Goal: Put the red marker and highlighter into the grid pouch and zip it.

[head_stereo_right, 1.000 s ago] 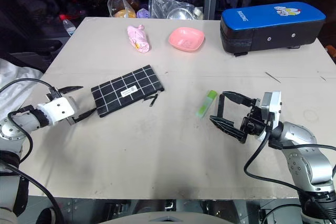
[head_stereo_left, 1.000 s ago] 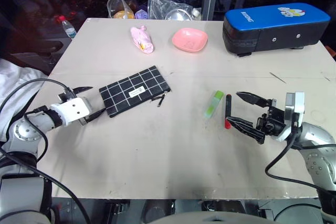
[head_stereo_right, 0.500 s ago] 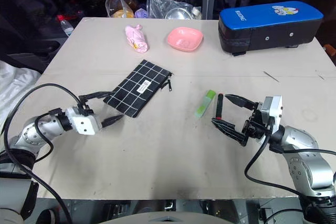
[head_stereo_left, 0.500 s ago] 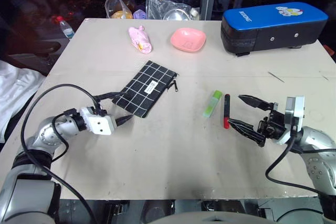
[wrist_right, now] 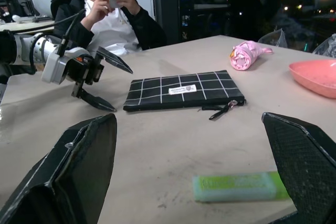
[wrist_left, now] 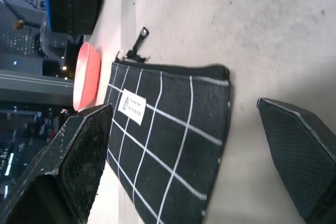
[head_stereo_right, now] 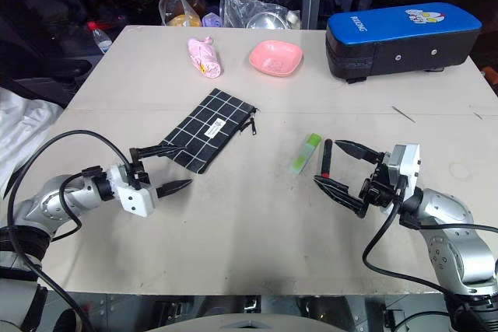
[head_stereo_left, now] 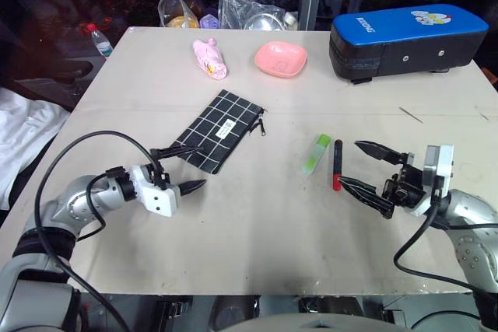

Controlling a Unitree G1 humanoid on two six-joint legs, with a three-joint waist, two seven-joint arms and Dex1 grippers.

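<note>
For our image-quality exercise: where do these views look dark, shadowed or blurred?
Eye views: table evenly lit, background dark. Left wrist view: soft shadow beside the grid pouch; near fingers blurred. Right wrist view: highlighter slightly soft.

A beige table (head_stereo_left: 257, 223) carried the grid pouch (head_stereo_left: 216, 131), highlighter (head_stereo_left: 317, 153) and red marker (head_stereo_left: 337, 164) mid-table; a pink bowl (head_stereo_left: 281, 59), pink bundle (head_stereo_left: 210, 58) and blue case (head_stereo_left: 406, 40) sat along its far edge.

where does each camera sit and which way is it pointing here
Head stereo pair: looks forward and down at the table; both arms show, left end effector open near the grid pouch, right end effector open by the red marker.
Left wrist: looks along its fingers at the grid pouch.
Right wrist: looks across the table at highlighter, pouch, left end effector, a seated person.
Shared: the pouch.
</note>
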